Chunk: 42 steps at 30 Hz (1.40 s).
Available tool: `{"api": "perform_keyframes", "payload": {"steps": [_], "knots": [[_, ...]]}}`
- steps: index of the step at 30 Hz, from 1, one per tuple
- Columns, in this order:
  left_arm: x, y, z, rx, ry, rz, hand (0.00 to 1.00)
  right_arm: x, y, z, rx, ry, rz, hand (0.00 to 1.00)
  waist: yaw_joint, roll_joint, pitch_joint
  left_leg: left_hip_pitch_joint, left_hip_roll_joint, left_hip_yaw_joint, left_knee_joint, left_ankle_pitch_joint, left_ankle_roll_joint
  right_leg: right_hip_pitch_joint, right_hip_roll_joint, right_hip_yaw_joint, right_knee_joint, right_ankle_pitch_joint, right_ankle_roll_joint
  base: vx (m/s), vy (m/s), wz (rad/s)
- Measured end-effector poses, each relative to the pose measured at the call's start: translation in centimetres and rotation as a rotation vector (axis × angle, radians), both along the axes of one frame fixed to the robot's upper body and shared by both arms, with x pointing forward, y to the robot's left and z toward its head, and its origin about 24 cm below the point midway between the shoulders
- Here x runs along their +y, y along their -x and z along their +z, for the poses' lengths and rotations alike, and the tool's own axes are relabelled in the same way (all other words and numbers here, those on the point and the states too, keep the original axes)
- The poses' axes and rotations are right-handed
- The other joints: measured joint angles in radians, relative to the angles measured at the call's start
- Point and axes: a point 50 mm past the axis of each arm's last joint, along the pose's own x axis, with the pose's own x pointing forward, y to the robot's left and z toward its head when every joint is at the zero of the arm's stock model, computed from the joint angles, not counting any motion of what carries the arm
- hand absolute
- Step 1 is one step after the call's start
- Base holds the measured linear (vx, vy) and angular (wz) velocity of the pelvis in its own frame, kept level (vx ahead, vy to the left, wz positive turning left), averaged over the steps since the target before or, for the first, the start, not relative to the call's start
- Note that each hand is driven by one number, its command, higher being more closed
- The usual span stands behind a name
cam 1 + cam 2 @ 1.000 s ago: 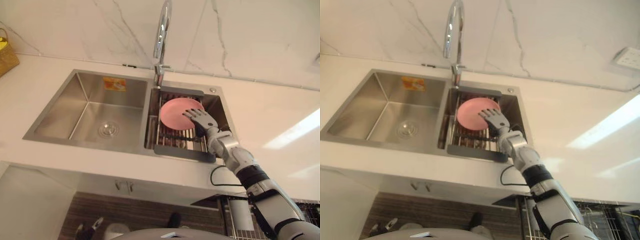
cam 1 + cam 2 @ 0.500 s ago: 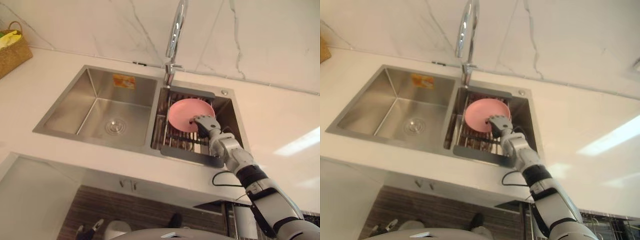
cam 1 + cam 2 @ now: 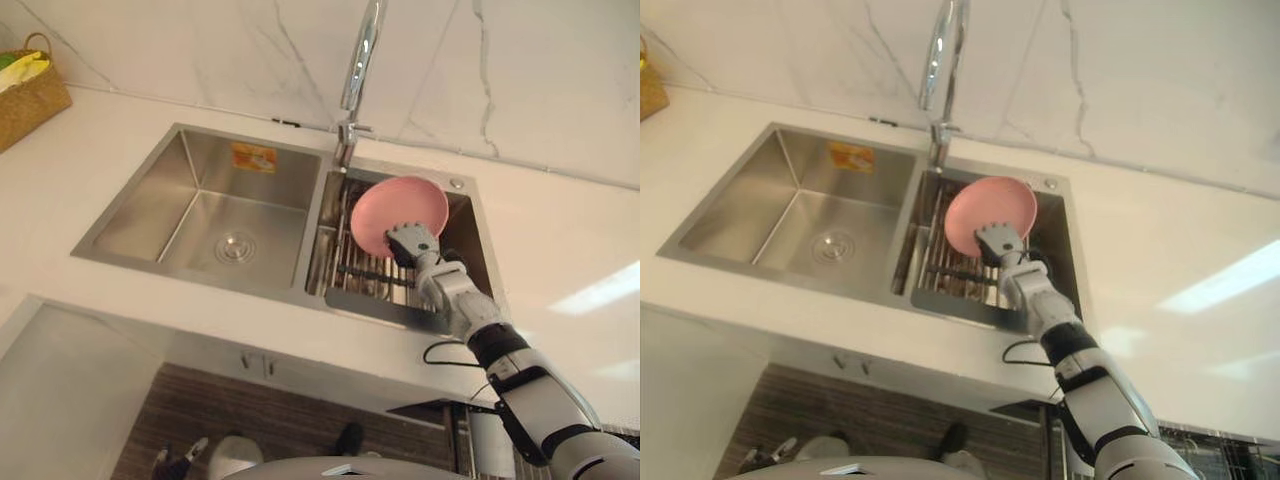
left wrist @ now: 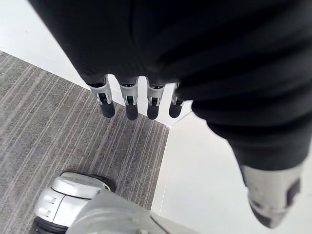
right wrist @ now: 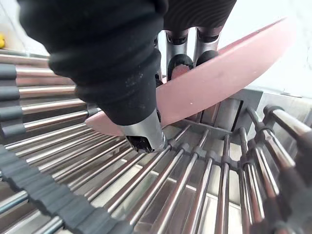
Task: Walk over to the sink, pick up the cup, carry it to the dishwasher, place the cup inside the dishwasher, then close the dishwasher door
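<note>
Raised since a sec ago: pink dish (image 3: pixel 400 212), tipped up from sink rack (image 3: pixel 355 275) below the fingers (image 5: pixel 178 46). Our right hand (image 3: pixel 410 243) pinches its rim, fingers vs thumb. Pickup step; next we lift clear, carry to dishwasher. Left hand (image 4: pixel 131 105) idle, fingers straight

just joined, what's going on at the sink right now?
The robot's right hand is pinching a round pink plate, not a cup, with its thumb on one face and its fingers on the other. The plate is tilted up over the metal bar rack in the right basin of the steel double sink, below the chrome faucet. The left hand hangs open above the floor, idle. The plate has not yet left the sink.
</note>
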Motion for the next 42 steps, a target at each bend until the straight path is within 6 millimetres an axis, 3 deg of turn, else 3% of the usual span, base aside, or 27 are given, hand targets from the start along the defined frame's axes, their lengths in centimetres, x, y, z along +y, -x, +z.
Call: {"api": "perform_keyframes", "payload": {"steps": [13,25,31,34,37,38,39,40,41,42], "knots": [[0.0,-0.2,0.1,-0.029,0.001,0.015,0.0,2.1,0.3,3.5,-0.169,-0.095,0.152,1.0,-0.021,0.006,0.01,0.016,0.0,0.02,-0.002,-0.001,0.002,-0.001,0.003,0.026,0.0,0.001,0.001,0.0,0.006,-0.04],[0.0,-0.4,0.3,-0.057,-0.006,0.012,0.0,1.5,0.7,6.3,-0.259,-0.199,0.167,1.0,-0.039,0.007,0.01,0.025,0.001,0.04,-0.001,-0.005,0.004,-0.003,0.006,0.047,0.0,0.004,0.001,0.0,0.006,-0.04],[0.0,-0.5,0.3,-0.055,-0.012,-0.041,0.0,-0.9,2.2,7.0,-0.33,-0.36,0.067,1.0,-0.059,0.008,0.01,0.064,0.0,0.105,0.011,-0.03,0.008,-0.004,0.015,0.118,0.001,0.013,0.002,0.0,0.029,-0.35],[-0.1,-0.6,0.3,-0.047,-0.009,-0.095,0.0,-2.5,3.5,6.7,-0.382,-0.39,-0.009,1.0,-0.086,0.007,0.011,0.068,-0.002,0.173,0.06,-0.072,0.01,-0.031,0.023,0.199,0.007,0.034,0.004,-0.02,0.059,-0.77],[0.0,-0.9,0.4,-0.037,-0.018,-0.164,0.0,-4.1,4.2,6.8,-0.423,-0.418,-0.082,1.0,-0.13,0.002,0.017,0.054,0.002,0.266,0.158,-0.137,0.018,-0.061,0.033,0.28,0.008,0.062,0.006,-0.07,0.067,-0.91],[0.4,-1.1,0.5,-0.042,-0.025,-0.173,0.0,-4.2,4.3,6.9,-0.43,-0.42,-0.094,1.0,-0.136,-0.024,0.023,0.048,-0.007,0.298,0.189,-0.143,0.025,-0.073,0.035,0.298,0.007,0.047,0.017,-0.14,0.061,-1.05],[0.6,-1.6,0.7,-0.055,-0.032,-0.176,0.0,-4.7,4.3,7.1,-0.448,-0.43,-0.115,1.0,-0.124,-0.015,0.021,0.042,0.009,0.35,0.192,-0.134,0.051,-0.088,0.021,0.182,0.0,-0.084,0.039,-0.15,0.073,-1.37],[0.3,-1.9,0.8,-0.071,-0.023,-0.158,0.0,-4.5,4.1,7.7,-0.472,-0.437,-0.103,1.0,-0.112,0.042,0.006,0.053,0.071,0.429,0.154,-0.122,0.045,-0.117,0.01,-0.015,0.074,-0.185,-0.035,-0.14,0.091,-1.47],[0.5,-2.1,0.9,-0.081,-0.024,-0.136,0.0,-4.3,3.9,8.0,-0.487,-0.439,-0.092,1.0,-0.104,0.047,0.009,0.054,0.085,0.463,0.154,-0.121,0.041,-0.149,-0.019,-0.085,0.19,-0.18,-0.127,-0.05,0.098,-1.42],[1.1,-2.2,1.1,-0.096,-0.031,-0.093,0.0,-3.9,3.5,8.4,-0.494,-0.434,-0.077,1.0,-0.094,0.038,0.008,0.05,0.098,0.509,0.185,-0.124,0.043,-0.182,-0.111,-0.192,0.472,-0.198,-0.218,0.03,0.069,-1.15]]}}
